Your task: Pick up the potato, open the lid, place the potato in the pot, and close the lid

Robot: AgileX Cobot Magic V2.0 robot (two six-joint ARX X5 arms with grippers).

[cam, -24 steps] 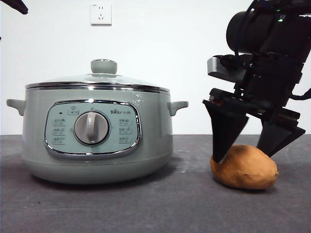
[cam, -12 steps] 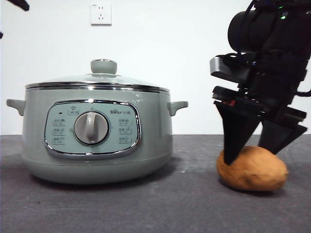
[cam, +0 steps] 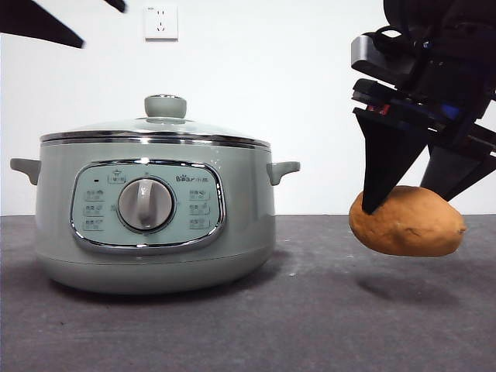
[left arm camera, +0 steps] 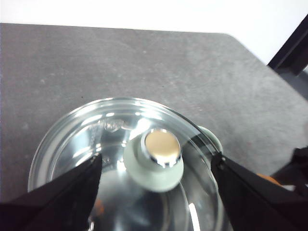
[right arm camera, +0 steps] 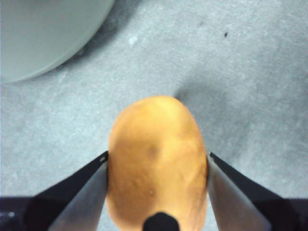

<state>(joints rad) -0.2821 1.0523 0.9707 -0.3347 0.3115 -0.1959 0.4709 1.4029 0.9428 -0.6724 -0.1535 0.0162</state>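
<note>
My right gripper [cam: 407, 198] is shut on the orange-brown potato [cam: 408, 222] and holds it in the air to the right of the pot, clear of the table. In the right wrist view the potato [right arm camera: 156, 159] sits between both jaws. The sage-green pot [cam: 155, 221] stands at the left with the glass lid [cam: 159, 128] on it. My left gripper [left arm camera: 156, 166] is open above the lid [left arm camera: 96, 149], its jaws not yet around the green knob [left arm camera: 156, 156]. In the front view it shows only as black tips [cam: 46, 23] at the top left.
The dark grey table [cam: 310, 325] runs across the front. A white wall with a power socket [cam: 160, 22] stands behind. The pot's side [right arm camera: 43, 33] shows near the potato in the right wrist view. The table's far edge [left arm camera: 245, 48] shows in the left wrist view.
My right gripper has lifted the potato off the table and moved it slightly right. The left gripper's tips have come further into the front view at the top left.
</note>
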